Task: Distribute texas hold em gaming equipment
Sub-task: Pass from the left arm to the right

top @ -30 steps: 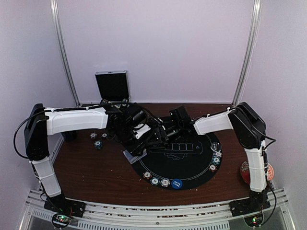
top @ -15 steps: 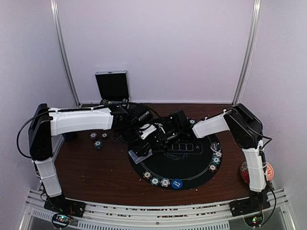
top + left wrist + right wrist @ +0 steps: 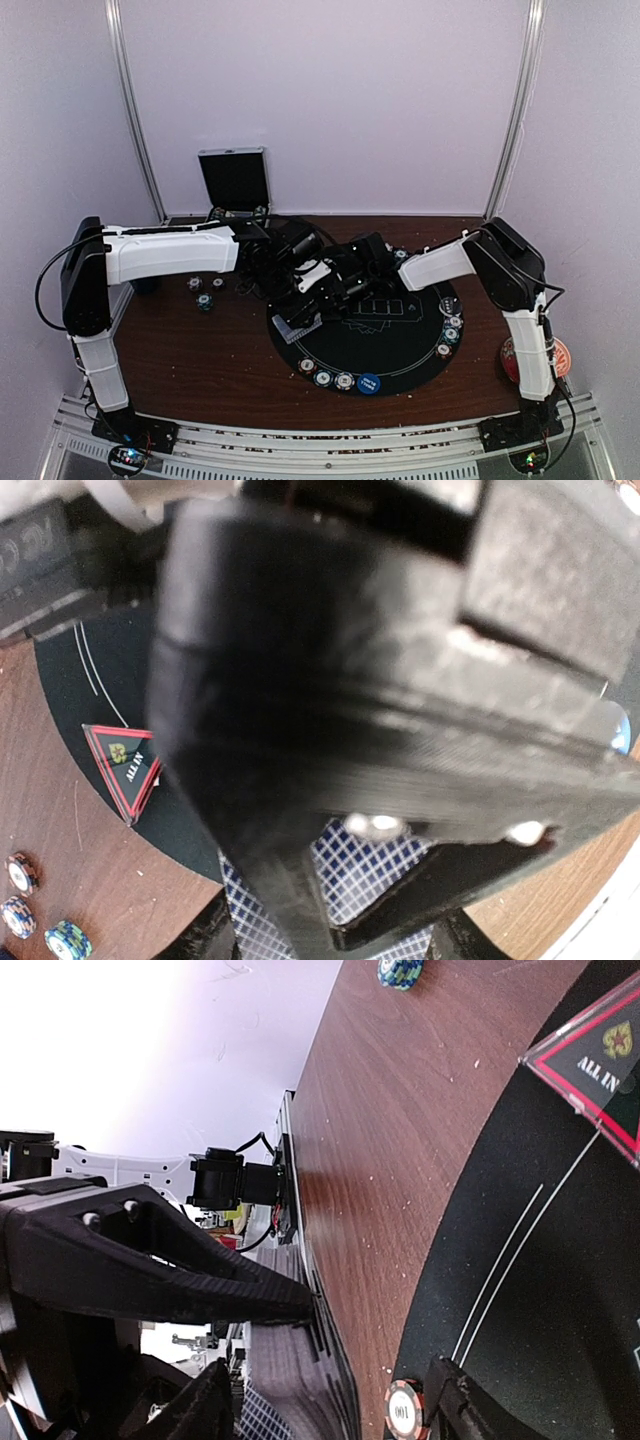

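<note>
**Q:** Edges and room, near to far?

**A:** At the near rim of the black mat (image 3: 400, 350) lie a row of chips (image 3: 333, 380) and the blue button disc (image 3: 368, 383). The table (image 3: 200, 360) stretches wide to the left. My two grippers crowd the mat's left edge.

**Q:** The cards?

**A:** The card deck (image 3: 375, 880), with blue-checked backs, lies at that edge, clamped in my left gripper (image 3: 335, 940). My right gripper (image 3: 330, 1410) straddles it with fingers spread. Farther off, the red triangle marker (image 3: 125, 770) sits at the mat's rim, and loose chips (image 3: 205, 300) lie on the wood.

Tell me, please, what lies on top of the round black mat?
Poker chips along its near and right rims, a blue button disc, a stack of cards at its left edge and a red triangle marker. The arms cover its far-left part.
</note>
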{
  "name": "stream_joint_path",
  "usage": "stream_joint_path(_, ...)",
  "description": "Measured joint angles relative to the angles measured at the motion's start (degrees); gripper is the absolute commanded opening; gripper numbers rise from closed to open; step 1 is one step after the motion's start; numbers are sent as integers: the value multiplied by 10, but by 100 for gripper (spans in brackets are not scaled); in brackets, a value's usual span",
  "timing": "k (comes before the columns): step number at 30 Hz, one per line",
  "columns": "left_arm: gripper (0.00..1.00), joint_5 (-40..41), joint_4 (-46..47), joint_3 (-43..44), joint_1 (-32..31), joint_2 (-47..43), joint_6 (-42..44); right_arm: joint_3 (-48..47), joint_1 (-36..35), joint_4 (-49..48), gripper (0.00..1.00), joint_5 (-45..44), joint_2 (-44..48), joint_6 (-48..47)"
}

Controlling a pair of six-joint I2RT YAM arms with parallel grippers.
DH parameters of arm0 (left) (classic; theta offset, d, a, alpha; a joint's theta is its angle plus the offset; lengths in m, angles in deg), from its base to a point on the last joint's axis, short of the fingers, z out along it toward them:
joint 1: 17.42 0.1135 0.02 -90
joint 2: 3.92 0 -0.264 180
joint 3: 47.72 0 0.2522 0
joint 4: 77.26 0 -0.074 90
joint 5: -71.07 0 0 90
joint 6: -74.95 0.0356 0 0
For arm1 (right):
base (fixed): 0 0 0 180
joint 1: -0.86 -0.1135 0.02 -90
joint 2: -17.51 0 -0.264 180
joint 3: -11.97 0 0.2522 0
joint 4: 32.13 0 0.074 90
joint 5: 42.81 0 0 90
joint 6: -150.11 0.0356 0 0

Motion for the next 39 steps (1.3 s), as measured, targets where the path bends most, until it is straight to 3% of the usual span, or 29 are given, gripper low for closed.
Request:
stream_joint_path(3, 57, 0, 0, 1, 0, 0, 0, 0, -3, -3, 62, 3, -5, 7)
stream_joint_path(11, 57, 0, 0, 7, -3, 7, 0, 1, -11, -14, 45, 16, -6, 19)
stream_joint_path(16, 63, 3, 0, 10, -7, 12, 0, 1, -12, -21, 23, 24, -6, 28)
stream_joint_path(21, 80, 11, 0, 11, -8, 16, 4, 2, -12, -25, 0, 31, -6, 47)
stream_joint_path(23, 96, 11, 0, 10, -9, 16, 5, 8, -12, -30, 0, 32, -6, 49)
stream_joint_path(24, 98, 12, 0, 10, -9, 16, 7, 13, -12, -34, 0, 33, -6, 52)
stream_joint_path(33, 98, 25, 12, -11, -9, 3, 4, 40, -10, -93, 2, 38, -5, 100)
stream_joint_path(39, 98, 39, 34, -64, -7, -62, 5, 50, 0, -125, 2, 37, 11, 129)
